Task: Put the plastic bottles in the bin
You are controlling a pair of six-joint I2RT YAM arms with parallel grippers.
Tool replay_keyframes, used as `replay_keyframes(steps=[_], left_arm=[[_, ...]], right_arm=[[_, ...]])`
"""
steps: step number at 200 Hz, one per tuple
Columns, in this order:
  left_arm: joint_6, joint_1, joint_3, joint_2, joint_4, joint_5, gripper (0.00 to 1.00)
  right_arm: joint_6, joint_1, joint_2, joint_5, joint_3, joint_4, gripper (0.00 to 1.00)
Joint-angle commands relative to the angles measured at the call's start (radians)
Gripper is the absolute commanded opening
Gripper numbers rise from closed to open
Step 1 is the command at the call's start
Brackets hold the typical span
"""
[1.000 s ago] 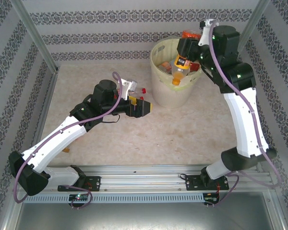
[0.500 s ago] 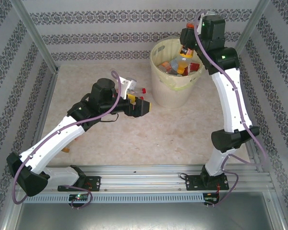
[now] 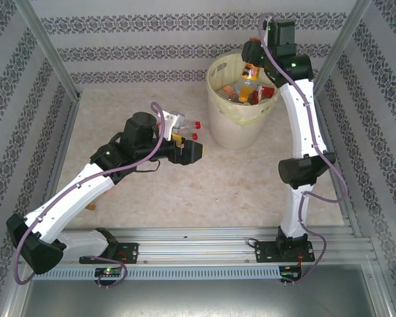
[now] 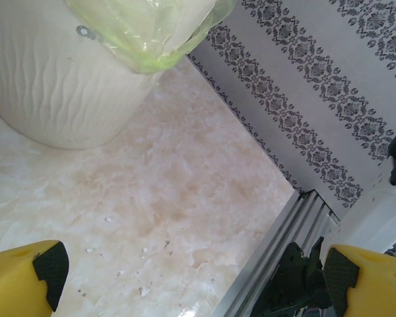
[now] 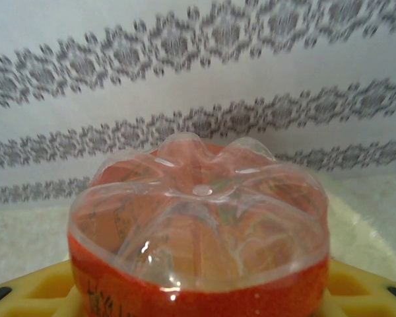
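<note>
The bin [image 3: 234, 129], pale yellow with a yellowish bag, stands at the back of the table and holds several plastic bottles [image 3: 241, 90]. Above its far rim my right gripper [image 3: 253, 57] is shut on an orange-labelled bottle [image 3: 250, 70] that hangs cap down. In the right wrist view that bottle's clear ribbed base [image 5: 198, 218] sits between the yellow fingers [image 5: 33, 290]. My left gripper [image 3: 195, 150] stands open, well above the table just left of the bin. Its black pads [image 4: 50, 269] are far apart over bare tabletop. Two red caps [image 3: 197, 124] peek out beside it.
Patterned walls close in the table on three sides, with metal posts at the corners. The bin's ribbed side [image 4: 59, 86] is close at the left gripper's upper left. A small orange scrap [image 3: 91, 207] lies near the left arm. An aluminium rail [image 3: 198, 238] runs along the near edge.
The right arm has lowered the orange bottle towards the bin. The left gripper has drifted slightly left, still open.
</note>
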Motion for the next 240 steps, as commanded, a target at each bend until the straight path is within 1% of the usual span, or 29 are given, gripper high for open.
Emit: replay_keyframes(steps=[1,17,31,46,56,71,89,105,121,134,151,173,198,220,226,240], left_arm=[[0.015,0.011,-0.013,-0.040,-0.036,-0.028,1.00],[0.015,0.011,-0.021,-0.047,-0.038,-0.035,1.00],[0.010,0.011,-0.030,-0.050,-0.034,-0.037,1.00],[0.007,0.011,-0.032,-0.049,-0.031,-0.040,1.00],[0.008,0.011,-0.033,-0.050,-0.033,-0.041,1.00],[0.020,0.012,-0.028,-0.049,-0.048,-0.050,1.00],[0.048,0.011,-0.027,-0.046,-0.078,-0.077,1.00],[0.078,0.011,-0.018,-0.032,-0.111,-0.083,1.00],[0.108,0.013,-0.001,-0.016,-0.137,-0.081,1.00],[0.129,0.012,0.019,0.001,-0.167,-0.103,1.00],[0.176,0.013,0.062,0.030,-0.226,-0.116,1.00],[0.233,0.023,0.098,0.071,-0.278,-0.146,1.00],[0.277,0.059,0.132,0.125,-0.321,-0.155,1.00],[0.307,0.114,0.138,0.167,-0.329,-0.119,1.00],[0.316,0.132,0.139,0.180,-0.331,-0.106,1.00],[0.348,0.171,0.144,0.211,-0.342,-0.076,1.00]], right_arm=[[0.029,-0.009,0.021,-0.112,0.021,-0.059,0.55],[0.041,-0.013,0.039,-0.150,0.018,-0.084,0.56],[0.051,-0.017,0.053,-0.165,0.018,-0.109,0.58],[0.062,-0.021,0.061,-0.168,0.018,-0.126,0.65],[0.068,-0.025,0.059,-0.170,0.019,-0.131,0.68],[0.083,-0.037,0.051,-0.167,0.029,-0.135,0.78],[0.099,-0.056,0.032,-0.167,0.042,-0.151,0.83],[0.098,-0.068,0.008,-0.166,0.041,-0.166,0.90],[0.076,-0.070,-0.023,-0.167,0.035,-0.185,0.92],[0.059,-0.069,-0.058,-0.176,0.009,-0.190,0.92],[0.032,-0.060,-0.127,-0.193,-0.065,-0.171,0.93],[-0.009,-0.040,-0.250,-0.220,-0.233,-0.102,0.93],[-0.035,-0.019,-0.399,-0.255,-0.446,-0.021,0.94],[-0.034,0.005,-0.530,-0.291,-0.633,0.057,0.95],[-0.030,0.012,-0.563,-0.301,-0.680,0.075,0.98],[-0.030,0.038,-0.636,-0.326,-0.785,0.110,0.98]])
